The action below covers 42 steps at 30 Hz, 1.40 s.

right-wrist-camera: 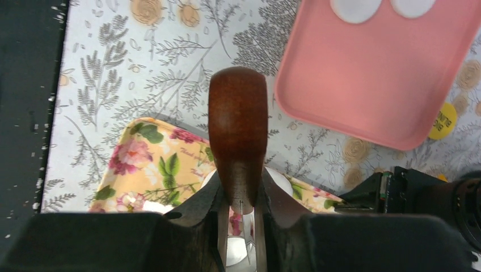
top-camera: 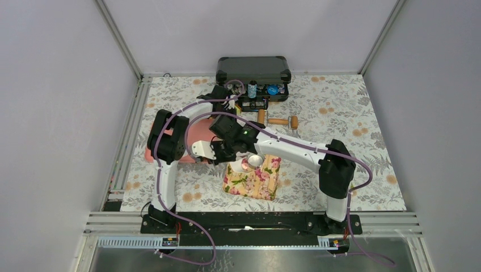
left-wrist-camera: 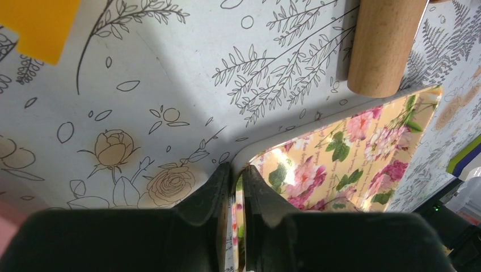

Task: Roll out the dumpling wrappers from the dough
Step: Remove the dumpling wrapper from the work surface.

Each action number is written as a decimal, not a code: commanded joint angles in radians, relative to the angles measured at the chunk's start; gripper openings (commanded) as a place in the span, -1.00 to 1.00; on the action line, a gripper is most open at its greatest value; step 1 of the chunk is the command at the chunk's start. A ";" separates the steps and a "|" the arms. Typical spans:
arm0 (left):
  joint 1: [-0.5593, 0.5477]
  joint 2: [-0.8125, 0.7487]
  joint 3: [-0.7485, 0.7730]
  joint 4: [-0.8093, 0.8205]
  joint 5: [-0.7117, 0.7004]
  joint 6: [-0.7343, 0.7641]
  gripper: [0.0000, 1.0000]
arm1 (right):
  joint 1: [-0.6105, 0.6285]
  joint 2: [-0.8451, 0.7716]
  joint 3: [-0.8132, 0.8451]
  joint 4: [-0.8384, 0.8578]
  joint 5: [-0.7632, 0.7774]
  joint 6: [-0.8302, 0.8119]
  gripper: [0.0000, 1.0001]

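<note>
The pink tray lies toward the left edge of the table. Beside it, the floral board is pinched at its corner rim by the left gripper. The right gripper clamps a brown wooden handle over the dough on that board; two dumpling wrappers rest on the tray.

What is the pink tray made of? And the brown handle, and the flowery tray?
Pink tray: probably plastic. It looks smooth and matte, with one even colour and rounded moulded corners.
Brown handle: looks like dark polished wood, with a warm reddish-brown colour and a soft sheen.
Flowery tray: hard to tell, maybe plastic or printed tin. It is glossy, with a printed pattern and a raised pale rim.
</note>
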<state>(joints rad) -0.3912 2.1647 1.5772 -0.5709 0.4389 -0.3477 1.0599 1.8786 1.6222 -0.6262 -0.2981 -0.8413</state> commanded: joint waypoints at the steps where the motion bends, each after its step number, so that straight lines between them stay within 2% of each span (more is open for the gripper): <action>1: -0.002 -0.005 -0.012 0.016 -0.029 -0.007 -0.76 | 0.041 -0.052 -0.027 -0.112 -0.202 0.077 -1.00; 17: 0.009 -0.016 -0.017 0.017 -0.039 -0.008 -0.80 | 0.041 -0.175 -0.144 -0.237 -0.350 0.016 -1.00; 26: 0.015 -0.028 -0.024 0.013 -0.041 0.015 -0.88 | 0.034 -0.293 -0.300 -0.241 -0.219 0.018 -1.00; 30: 0.014 -0.025 -0.025 0.007 -0.047 0.027 -1.00 | -0.017 -0.354 -0.333 -0.244 -0.182 0.021 -1.00; 35: 0.016 -0.032 -0.035 0.001 -0.065 0.050 -1.00 | -0.111 -0.419 -0.366 -0.262 -0.193 0.005 -1.00; 42: 0.021 -0.041 -0.038 -0.004 -0.079 0.066 -1.00 | -0.150 -0.482 -0.438 -0.277 -0.155 0.005 -1.00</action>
<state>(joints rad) -0.3908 2.1548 1.5597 -0.5823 0.4545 -0.3214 0.9283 1.4422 1.2232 -0.8299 -0.5014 -0.8509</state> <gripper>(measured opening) 0.087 0.223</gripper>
